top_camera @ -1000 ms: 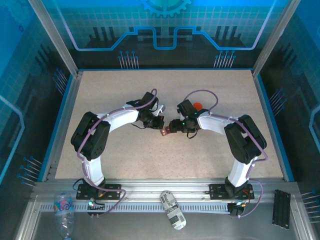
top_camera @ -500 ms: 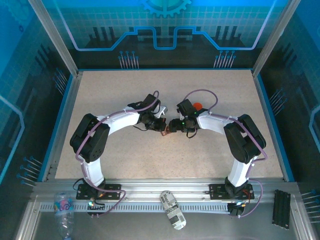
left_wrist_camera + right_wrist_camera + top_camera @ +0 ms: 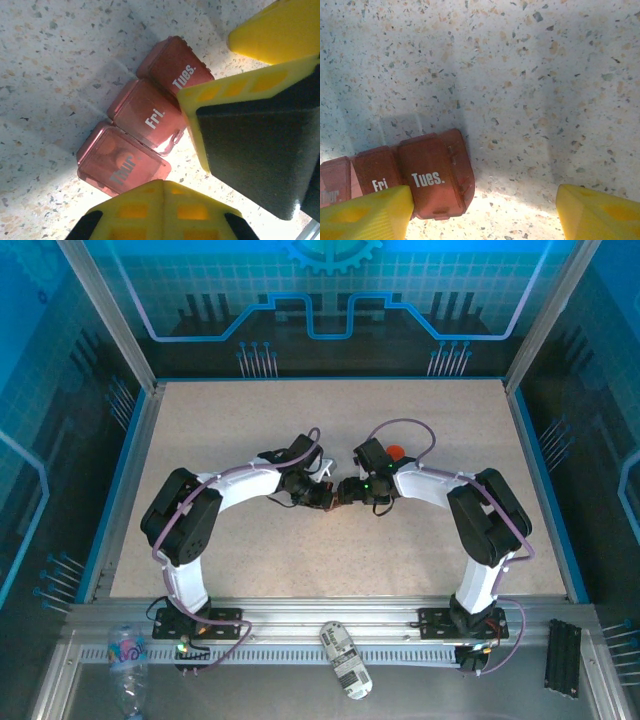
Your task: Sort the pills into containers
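The left arm [image 3: 240,483] is moved further toward the middle since one second ago, and its white forearm is now seen a little nearer to the bases in the top view. The left gripper [image 3: 323,497] is brought a little nearer to the bases. The box [image 3: 142,122], which was seen uncovered in the top view just beside the left gripper, is now hidden there under it.

A plastic bottle [image 3: 128,668], a labelled canister [image 3: 346,660] and a black strip [image 3: 562,657] are lying on the metal ledge [image 3: 260,685].
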`<control>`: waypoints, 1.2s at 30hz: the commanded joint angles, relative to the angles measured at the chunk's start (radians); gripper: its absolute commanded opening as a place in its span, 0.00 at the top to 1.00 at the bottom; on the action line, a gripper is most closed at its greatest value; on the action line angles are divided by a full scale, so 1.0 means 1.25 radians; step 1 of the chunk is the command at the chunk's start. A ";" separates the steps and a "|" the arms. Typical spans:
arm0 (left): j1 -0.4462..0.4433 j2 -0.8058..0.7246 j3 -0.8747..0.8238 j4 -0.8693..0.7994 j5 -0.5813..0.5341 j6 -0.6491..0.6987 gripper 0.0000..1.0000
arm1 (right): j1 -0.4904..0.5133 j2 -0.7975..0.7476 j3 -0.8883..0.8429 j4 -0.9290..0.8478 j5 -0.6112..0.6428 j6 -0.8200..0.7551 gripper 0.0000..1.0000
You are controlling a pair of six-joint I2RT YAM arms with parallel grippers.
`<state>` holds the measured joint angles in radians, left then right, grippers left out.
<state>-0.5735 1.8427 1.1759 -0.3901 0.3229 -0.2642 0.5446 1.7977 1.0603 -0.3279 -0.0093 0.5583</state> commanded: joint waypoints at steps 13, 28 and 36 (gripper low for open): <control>-0.009 0.029 -0.013 0.007 -0.004 -0.009 1.00 | 0.010 0.035 0.001 -0.029 0.007 0.010 0.24; -0.018 0.054 0.003 -0.023 -0.066 0.004 1.00 | 0.009 0.039 0.003 -0.029 0.007 0.011 0.24; -0.018 0.043 0.020 -0.033 -0.072 0.007 1.00 | 0.009 0.041 0.012 -0.034 0.005 0.008 0.24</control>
<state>-0.5922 1.8862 1.1778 -0.3870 0.2661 -0.2634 0.5446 1.8053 1.0634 -0.3241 -0.0193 0.5617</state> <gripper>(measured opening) 0.058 0.762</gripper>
